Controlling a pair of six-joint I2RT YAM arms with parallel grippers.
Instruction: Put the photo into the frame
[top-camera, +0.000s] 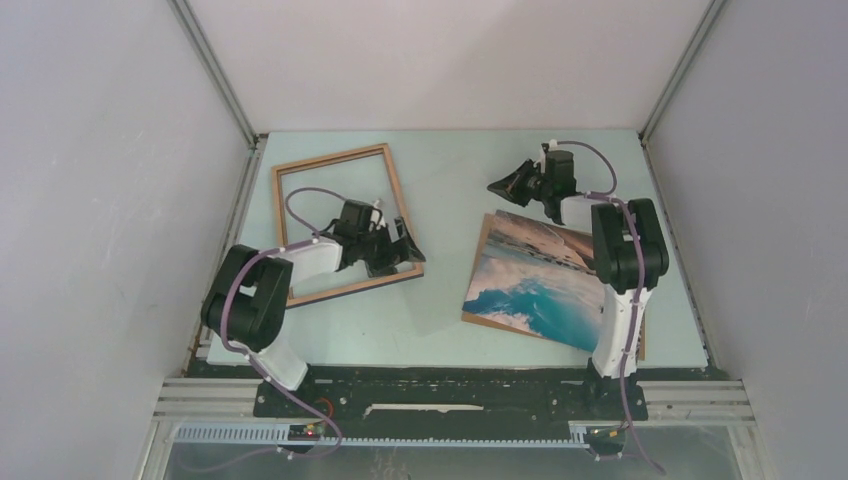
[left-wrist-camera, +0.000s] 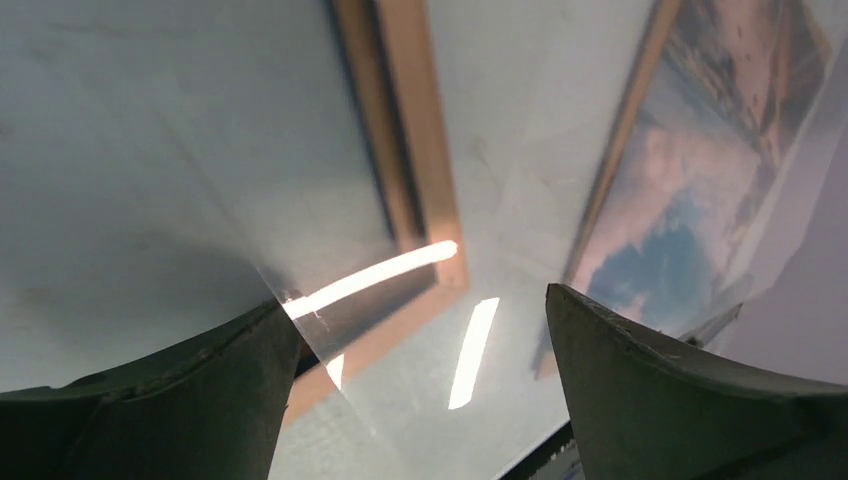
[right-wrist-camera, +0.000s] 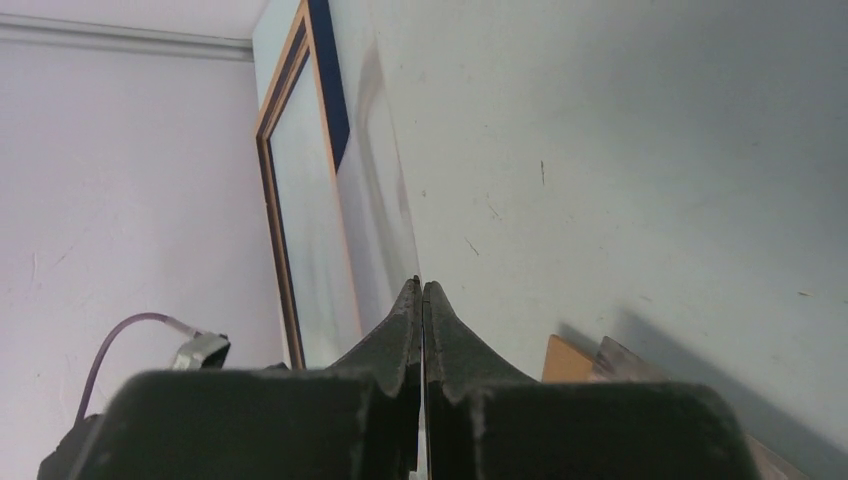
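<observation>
The frame (top-camera: 330, 158) lies at the back left, wood face up; it also shows in the left wrist view (left-wrist-camera: 415, 130) and the right wrist view (right-wrist-camera: 325, 80). My left gripper (top-camera: 408, 245) hovers over its near right corner, open and empty (left-wrist-camera: 415, 300). The photo (top-camera: 530, 285) lies picture side up on the right, its near right part hidden by my right arm. It also shows in the left wrist view (left-wrist-camera: 700, 150). My right gripper (top-camera: 500, 183) is above the photo's far left corner, shut (right-wrist-camera: 421, 285) on a thin clear sheet (right-wrist-camera: 375, 200). The sheet reaches over the frame corner (left-wrist-camera: 400, 380).
Pale grey walls (top-camera: 120, 200) close the table in at the left, back and right. A metal rail (top-camera: 245, 200) runs just left of the frame. A black base strip (top-camera: 450, 395) with both arm mounts lines the near edge.
</observation>
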